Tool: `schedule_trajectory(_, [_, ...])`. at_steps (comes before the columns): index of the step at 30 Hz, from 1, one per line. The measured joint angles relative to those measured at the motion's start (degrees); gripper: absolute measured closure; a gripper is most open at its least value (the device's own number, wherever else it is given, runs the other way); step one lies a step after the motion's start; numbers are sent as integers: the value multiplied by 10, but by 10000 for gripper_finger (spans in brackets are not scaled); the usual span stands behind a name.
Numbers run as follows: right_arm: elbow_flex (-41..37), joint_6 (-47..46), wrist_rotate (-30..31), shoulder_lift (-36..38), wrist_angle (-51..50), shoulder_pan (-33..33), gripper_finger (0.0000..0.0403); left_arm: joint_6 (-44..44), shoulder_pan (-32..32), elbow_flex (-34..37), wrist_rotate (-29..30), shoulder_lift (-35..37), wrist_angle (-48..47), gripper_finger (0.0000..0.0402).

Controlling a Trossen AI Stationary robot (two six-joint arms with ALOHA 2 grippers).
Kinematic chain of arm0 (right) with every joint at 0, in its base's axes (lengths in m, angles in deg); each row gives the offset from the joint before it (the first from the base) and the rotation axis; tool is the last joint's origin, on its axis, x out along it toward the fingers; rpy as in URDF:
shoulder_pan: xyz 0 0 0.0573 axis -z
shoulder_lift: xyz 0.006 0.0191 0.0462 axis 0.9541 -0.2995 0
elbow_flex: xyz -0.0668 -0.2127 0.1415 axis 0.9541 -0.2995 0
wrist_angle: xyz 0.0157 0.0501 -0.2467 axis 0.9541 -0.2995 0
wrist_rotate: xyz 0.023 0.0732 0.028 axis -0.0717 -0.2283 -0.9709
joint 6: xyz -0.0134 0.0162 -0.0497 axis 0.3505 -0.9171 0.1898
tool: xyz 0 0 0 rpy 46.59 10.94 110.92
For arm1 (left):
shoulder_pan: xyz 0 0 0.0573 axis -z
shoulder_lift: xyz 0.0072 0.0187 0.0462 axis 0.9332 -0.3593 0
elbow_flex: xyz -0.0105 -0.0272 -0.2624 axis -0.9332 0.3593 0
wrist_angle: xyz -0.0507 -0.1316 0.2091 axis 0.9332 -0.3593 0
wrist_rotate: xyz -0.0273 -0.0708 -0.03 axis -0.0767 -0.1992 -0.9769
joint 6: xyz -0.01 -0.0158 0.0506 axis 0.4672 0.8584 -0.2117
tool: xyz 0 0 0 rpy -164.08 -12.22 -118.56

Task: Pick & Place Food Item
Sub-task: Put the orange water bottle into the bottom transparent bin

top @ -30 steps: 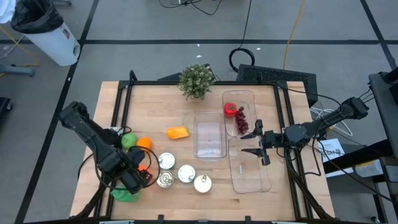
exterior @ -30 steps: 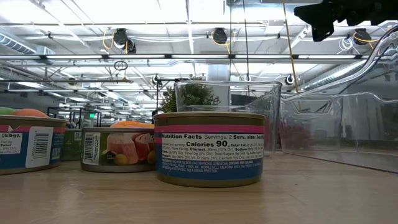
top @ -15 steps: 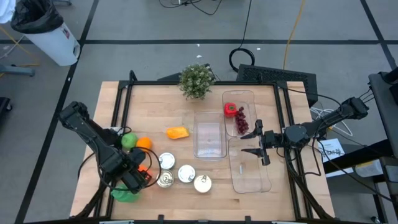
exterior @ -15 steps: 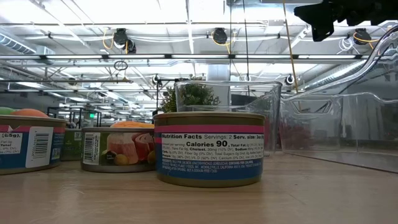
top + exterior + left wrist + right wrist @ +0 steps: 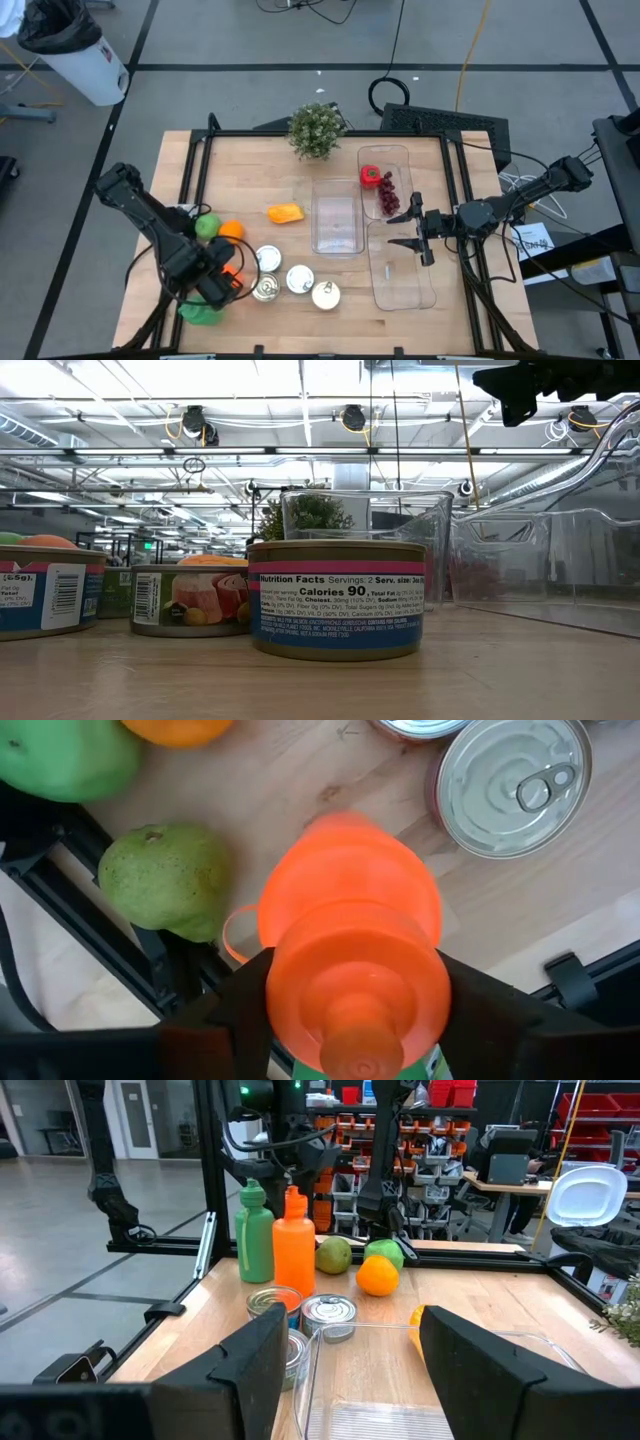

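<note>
My left gripper (image 5: 228,280) is at the table's near left and is shut on an upright orange bottle (image 5: 350,950), which also shows in the right wrist view (image 5: 293,1245). A green bottle (image 5: 256,1230) stands beside it. A pear (image 5: 165,880), a green apple (image 5: 207,226) and an orange (image 5: 232,230) lie close by on the table. A yellow-orange pepper (image 5: 285,212) lies near the middle. My right gripper (image 5: 412,232) is open and empty above the clear trays at the right. My left gripper pinches the orange bottle's upper body (image 5: 285,990) between its two fingers, one on each side below the cap. The fingers come from above, pointing down. The bottle stands upright; whether its base rests on the table I cannot tell.
Several cans (image 5: 300,279) stand near the front edge, right of my left gripper. A clear box (image 5: 337,215) and two clear trays (image 5: 403,265) lie right of centre; the far tray (image 5: 398,158) holds a red fruit (image 5: 370,176) and grapes (image 5: 388,197). A potted plant (image 5: 316,130) stands at the back.
</note>
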State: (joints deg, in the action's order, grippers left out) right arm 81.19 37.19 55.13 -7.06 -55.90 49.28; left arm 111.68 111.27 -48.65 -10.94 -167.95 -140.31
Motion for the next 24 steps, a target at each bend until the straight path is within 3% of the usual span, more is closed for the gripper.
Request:
schedule_trajectory(6, [0,0,0,0,0,0,188,-40,-15,0,-4,0,-1,200])
schedule_trajectory(15, [0,0,0,0,0,0,188,-78,-35,-1,-5,23,-1,200])
schedule_trajectory(24, [0,0,0,0,0,0,188,-114,-38,-2,69,66,22,200])
